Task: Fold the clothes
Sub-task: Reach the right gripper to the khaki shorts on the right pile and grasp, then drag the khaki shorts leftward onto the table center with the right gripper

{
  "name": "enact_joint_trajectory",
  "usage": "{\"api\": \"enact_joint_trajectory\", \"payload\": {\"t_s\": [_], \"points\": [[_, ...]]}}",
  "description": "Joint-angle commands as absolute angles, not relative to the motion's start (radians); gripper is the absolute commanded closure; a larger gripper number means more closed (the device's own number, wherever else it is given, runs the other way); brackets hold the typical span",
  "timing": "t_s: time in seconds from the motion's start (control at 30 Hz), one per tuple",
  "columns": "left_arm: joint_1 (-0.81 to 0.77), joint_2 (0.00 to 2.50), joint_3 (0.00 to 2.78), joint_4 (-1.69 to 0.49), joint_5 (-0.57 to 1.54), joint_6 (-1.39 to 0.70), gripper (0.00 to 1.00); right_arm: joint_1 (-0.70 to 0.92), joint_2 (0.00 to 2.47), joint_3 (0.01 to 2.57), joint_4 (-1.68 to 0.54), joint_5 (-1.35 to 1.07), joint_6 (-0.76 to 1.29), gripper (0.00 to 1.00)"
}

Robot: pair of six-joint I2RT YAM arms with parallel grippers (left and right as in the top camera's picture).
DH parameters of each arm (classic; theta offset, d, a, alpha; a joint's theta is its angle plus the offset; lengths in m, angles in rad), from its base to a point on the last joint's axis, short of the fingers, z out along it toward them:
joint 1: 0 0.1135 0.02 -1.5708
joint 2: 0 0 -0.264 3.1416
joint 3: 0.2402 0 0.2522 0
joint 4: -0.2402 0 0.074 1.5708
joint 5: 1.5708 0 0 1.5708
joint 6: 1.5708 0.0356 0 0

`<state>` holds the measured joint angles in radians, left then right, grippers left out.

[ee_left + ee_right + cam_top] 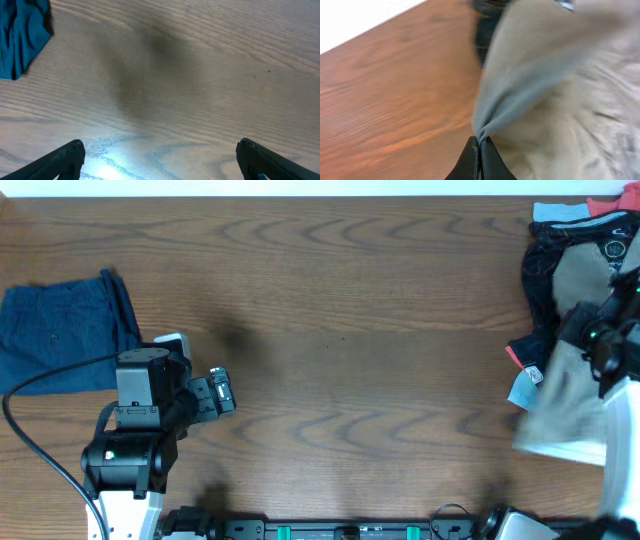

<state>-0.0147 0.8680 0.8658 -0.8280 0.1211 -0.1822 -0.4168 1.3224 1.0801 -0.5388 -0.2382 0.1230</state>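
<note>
Lying bunched at the far left edge of the table [350, 270] is a dark navy garment [55, 340], flat on the wood. Just beside it stands the left arm. The left gripper [160, 167] points toward the table ctr, its 2 fingers spread wide w/ nothing btwn them. The left wrist view shows only bare wood below it, plus a corner of the navy cloth at upper left. The middle of the table holds nothing but wood grain.

At the far right edge sits a heap of clothes. A black jersey [545, 275] w/ red and white print is at the back, and the khaki shorts [565, 405] drape over and in front of it. A pale blue bit [522, 388] shows at their left side. In the right wrist view, the right gripper [480, 149] has its 2 fingers pinched tight on a gathered fold of the shorts. The beige cloth fans up and to the right from the pinch.
</note>
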Motion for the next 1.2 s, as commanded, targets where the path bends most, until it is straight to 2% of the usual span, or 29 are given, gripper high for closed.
{"api": "enact_joint_trajectory", "payload": {"t_s": [0.0,0.1,0.17,0.33,0.4,0.43,0.53,0.57,0.77,0.93,1.03,1.17], "points": [[-0.010,0.869,0.888,-0.830,0.123,-0.166,0.02,-0.357,1.304,1.084,-0.577,-0.537,0.056,0.99],[-0.010,0.871,0.888,-0.830,0.123,-0.166,0.02,-0.283,1.303,1.084,-0.567,-0.883,0.047,0.99],[-0.010,0.871,0.888,-0.830,0.123,-0.166,0.02,-0.217,1.303,1.084,-0.530,-1.001,0.054,0.99],[-0.010,0.875,0.888,-0.830,0.123,-0.167,0.02,-0.015,1.304,1.084,-0.419,-0.933,0.127,0.99],[-0.010,0.875,0.888,-0.830,0.123,-0.167,0.02,0.071,1.308,1.084,-0.388,-0.840,0.126,0.94],[-0.010,0.875,0.888,-0.830,0.123,-0.167,0.02,0.107,1.309,1.084,-0.379,-0.778,0.127,0.75],[-0.010,0.876,0.888,-0.830,0.123,-0.167,0.02,0.200,1.313,1.084,-0.377,-0.509,0.128,0.08],[-0.010,0.876,0.888,-0.829,0.123,-0.167,0.02,0.217,1.314,1.084,-0.384,-0.428,0.132,0.01],[-0.010,0.876,0.888,-0.830,0.124,-0.188,0.02,0.226,1.314,1.084,-0.526,-0.030,0.238,0.01],[-0.010,0.877,0.888,-0.830,0.125,-0.326,0.02,0.173,1.314,1.084,-0.709,0.228,0.337,0.01],[-0.010,0.882,0.888,-0.829,0.175,-0.419,0.02,0.120,1.314,1.084,-0.793,0.282,0.337,0.01],[-0.012,0.921,0.888,-0.821,0.331,-0.425,0.02,0.031,1.314,1.084,-0.873,0.281,0.337,0.01]]}}
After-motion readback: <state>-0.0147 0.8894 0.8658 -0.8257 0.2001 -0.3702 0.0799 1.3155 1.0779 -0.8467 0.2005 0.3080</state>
